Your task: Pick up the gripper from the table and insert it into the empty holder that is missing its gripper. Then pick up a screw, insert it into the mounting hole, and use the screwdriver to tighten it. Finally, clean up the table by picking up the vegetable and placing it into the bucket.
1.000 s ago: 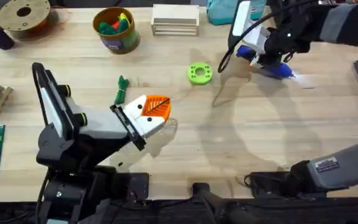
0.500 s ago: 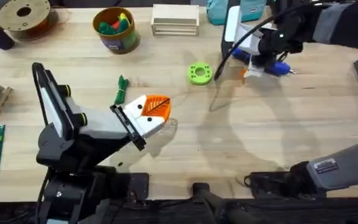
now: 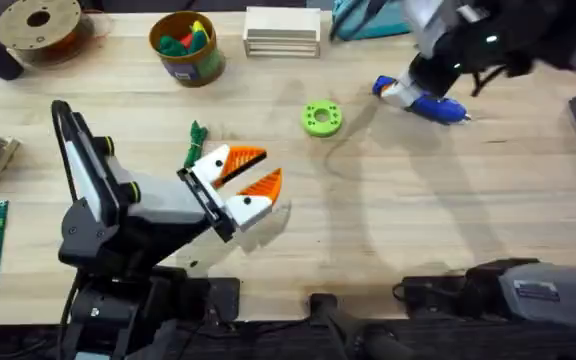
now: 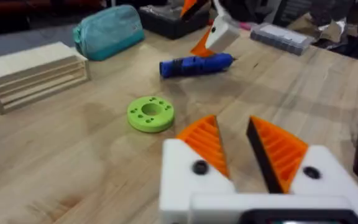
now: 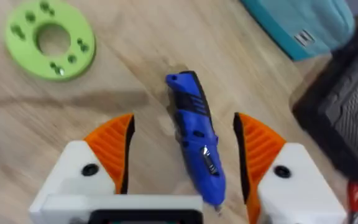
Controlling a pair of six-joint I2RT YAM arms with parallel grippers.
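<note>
I am holding my right end effector (image 5: 182, 158) spread wide above the screwdriver (image 5: 196, 146), so that its blue body is lying between my two orange pads (image 5: 112, 149), neither of them touching it; I judge I have just let go of the tool and am drawing back from it. The screwdriver is lying flat on the table (image 3: 418, 220), right of the green disc (image 3: 321, 118). My left end effector (image 3: 246, 181) is resting low over the near table with its fingers also apart, pinching nothing. The vegetable (image 3: 195, 145) is lying just beyond it, and the bucket (image 3: 186, 46) is standing at the far edge, with coloured toys inside. I cannot read any writing; labels are too small.
</note>
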